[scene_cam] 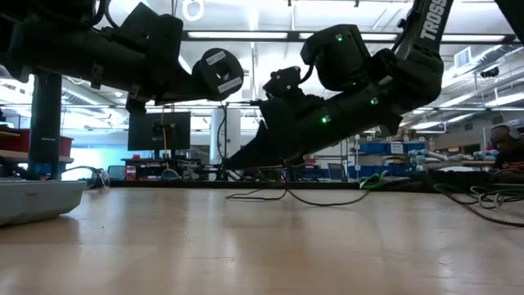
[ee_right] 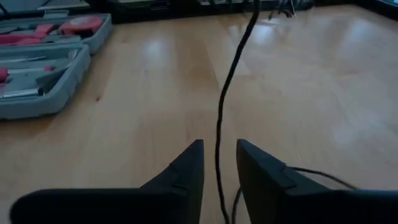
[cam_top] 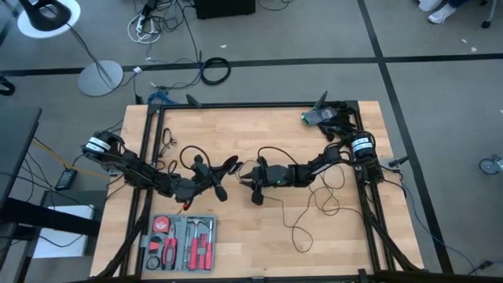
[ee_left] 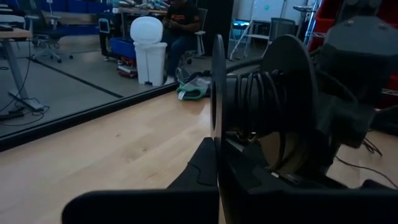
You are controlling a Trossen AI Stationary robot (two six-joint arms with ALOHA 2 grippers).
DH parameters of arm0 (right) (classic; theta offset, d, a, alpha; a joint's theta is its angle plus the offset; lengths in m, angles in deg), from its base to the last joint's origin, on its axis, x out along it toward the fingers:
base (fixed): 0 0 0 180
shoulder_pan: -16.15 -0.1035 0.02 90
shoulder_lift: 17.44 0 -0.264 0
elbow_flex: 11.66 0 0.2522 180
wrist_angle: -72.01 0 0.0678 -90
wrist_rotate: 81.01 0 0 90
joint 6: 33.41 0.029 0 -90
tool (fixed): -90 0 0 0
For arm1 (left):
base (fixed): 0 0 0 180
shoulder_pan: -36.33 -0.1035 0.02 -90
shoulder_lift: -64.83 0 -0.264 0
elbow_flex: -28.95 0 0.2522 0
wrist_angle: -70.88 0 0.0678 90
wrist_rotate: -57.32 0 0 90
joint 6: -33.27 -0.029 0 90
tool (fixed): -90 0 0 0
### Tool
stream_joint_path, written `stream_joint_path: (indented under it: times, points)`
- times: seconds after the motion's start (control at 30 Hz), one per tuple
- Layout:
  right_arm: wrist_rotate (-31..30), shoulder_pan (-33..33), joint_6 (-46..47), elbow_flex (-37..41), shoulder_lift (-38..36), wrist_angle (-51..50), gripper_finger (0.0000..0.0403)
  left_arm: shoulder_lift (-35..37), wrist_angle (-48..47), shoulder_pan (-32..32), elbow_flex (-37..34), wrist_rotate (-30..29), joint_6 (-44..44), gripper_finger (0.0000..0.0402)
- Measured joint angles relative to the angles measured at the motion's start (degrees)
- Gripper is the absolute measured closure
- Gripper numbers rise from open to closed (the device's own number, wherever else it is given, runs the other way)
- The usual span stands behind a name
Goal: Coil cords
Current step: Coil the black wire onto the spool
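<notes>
Right tool (ee_right: 219,171) straddles cord (ee_right: 231,74), seen wrist-only.

A robotics laboratory or workshop. A butcher-block wooden table (cam_top: 259,236) in a black metal frame stands on grey carpet tiles crossed by dark floor strips (cam_top: 314,61), centre of the high view. Loose cables (cam_top: 153,23) trail across the floor at upper left, beside a white floor lamp base (cam_top: 100,78). An open grey tool case (cam_top: 179,242) with red-handled tools lies at lower left. The low view shows ceiling strip lights (scene_cam: 246,34), a monitor (scene_cam: 159,131) and cluttered workbenches (scene_cam: 393,160) behind.
</notes>
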Motion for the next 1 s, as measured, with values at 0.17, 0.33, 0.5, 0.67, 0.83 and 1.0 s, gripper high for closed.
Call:
stream_joint_path:
  times: [0.17,0.33,0.5,0.67,0.83,1.0]
  points:
    - [0.4,0.4,2.8,0.0,0.0,-3.2,0.0362,0.0,0.4,0.0,0.0,0.0,0.0,0.0401]
    - [0.8,0.4,3.6,0.0,0.0,-5.3,0.0396,0.0,0.3,0.0,0.0,0.0,0.0,0.0401]
    - [-4.0,0.9,3.5,0.2,-4.1,-11.6,0.0399,0.0,-0.9,0.1,0.0,1.0,0.1,0.0401]
    - [-5.5,3.2,3.8,0.1,-14.0,-23.5,0.0401,0.0,-4.4,0.3,0.0,1.0,2.0,0.0401]
    - [-4.4,4.9,6.2,0.1,-23.4,-32.2,0.0401,0.0,-6.5,-0.1,0.0,0.5,3.6,0.0401]
    - [-4.3,4.4,6.6,-0.6,-28.1,-32.9,0.0402,0.0,-7.8,-0.1,0.0,-0.7,5.0,0.0401]
